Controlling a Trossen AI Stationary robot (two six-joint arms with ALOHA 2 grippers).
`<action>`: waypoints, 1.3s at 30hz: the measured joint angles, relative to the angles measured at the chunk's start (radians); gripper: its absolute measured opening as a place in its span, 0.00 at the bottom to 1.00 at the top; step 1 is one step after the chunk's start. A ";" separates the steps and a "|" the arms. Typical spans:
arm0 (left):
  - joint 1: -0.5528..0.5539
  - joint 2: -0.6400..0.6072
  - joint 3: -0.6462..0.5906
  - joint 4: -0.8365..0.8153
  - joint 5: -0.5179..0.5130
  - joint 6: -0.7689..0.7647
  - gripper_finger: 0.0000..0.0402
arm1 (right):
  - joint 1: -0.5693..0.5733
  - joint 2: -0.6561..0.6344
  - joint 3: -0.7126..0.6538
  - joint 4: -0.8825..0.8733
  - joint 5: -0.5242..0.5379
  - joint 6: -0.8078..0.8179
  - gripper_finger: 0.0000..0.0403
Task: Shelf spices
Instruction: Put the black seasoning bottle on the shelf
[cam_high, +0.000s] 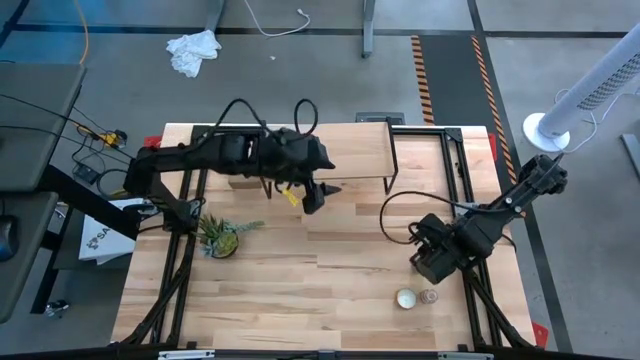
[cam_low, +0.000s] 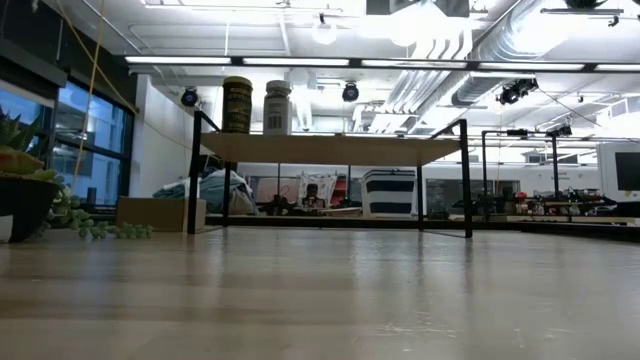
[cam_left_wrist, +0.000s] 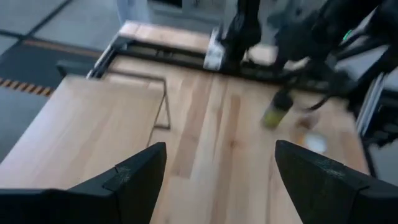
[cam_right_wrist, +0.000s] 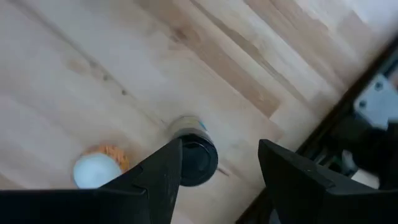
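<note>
The shelf (cam_high: 350, 150) stands along the table's far edge, and its plank (cam_low: 330, 148) rests on thin black legs. The mustard-yellow jar (cam_low: 237, 104) and the white-capped jar (cam_low: 277, 107) stand upright on its left end. My left gripper (cam_high: 318, 198) (cam_left_wrist: 221, 146) hovers open and empty just in front of the shelf. My right gripper (cam_high: 430, 262) (cam_right_wrist: 221, 144) is open above the dark black-capped jar (cam_right_wrist: 194, 158) (cam_left_wrist: 273, 112), which stands on the table nearer one finger. The tiny clear jar (cam_high: 430, 296) stands near the table's near right side.
A flat white round tin (cam_high: 405, 298) (cam_right_wrist: 93, 171) lies beside the tiny jar. A potted green plant (cam_high: 220, 238) (cam_low: 20, 190) stands at the left of the table, and a tan cardboard box (cam_low: 160, 213) sits to the left of the shelf. Bare wood (cam_high: 330, 280) lies between plant and tin.
</note>
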 joint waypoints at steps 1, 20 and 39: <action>-0.013 0.000 0.000 0.022 -0.016 -0.012 0.74 | 0.000 0.000 -0.003 -0.001 0.000 0.041 0.52; -0.077 -0.001 0.000 0.125 -0.161 -0.068 0.74 | 0.043 0.000 -0.035 0.007 -0.121 0.373 0.52; -0.080 -0.001 -0.001 0.125 -0.162 -0.093 0.74 | 0.028 -0.001 -0.144 0.147 -0.193 0.560 0.52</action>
